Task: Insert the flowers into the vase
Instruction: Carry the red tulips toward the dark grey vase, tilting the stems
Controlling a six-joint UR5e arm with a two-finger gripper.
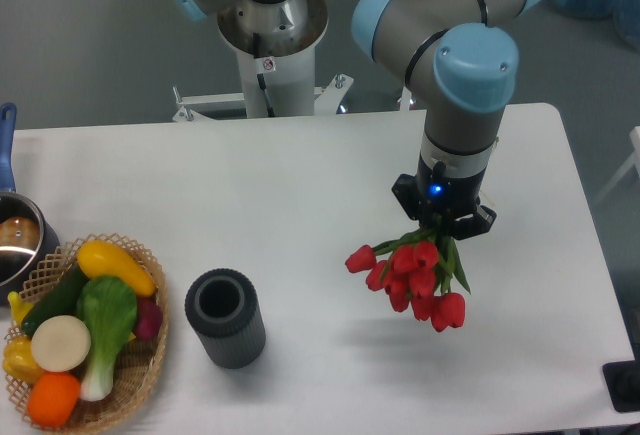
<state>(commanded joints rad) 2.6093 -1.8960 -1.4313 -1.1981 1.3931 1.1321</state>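
The fingers (440,235) are mostly hidden beneath the wrist, but they are closed narrow around the green stems of the flowers (412,273), whose red heads hang below and fan out toward the left and lower right, lifted clear above the white tabletop (300,205) with a faint shadow under them. The arm (460,85) reaches in from the top of the view and bends so that the wrist points straight down over the right half of the tabletop. The vase (225,317) stands upright with its round mouth open, well apart to the left of the flowers, near a wicker basket (140,375) of vegetables, with a steel pot (15,240) at the left edge.
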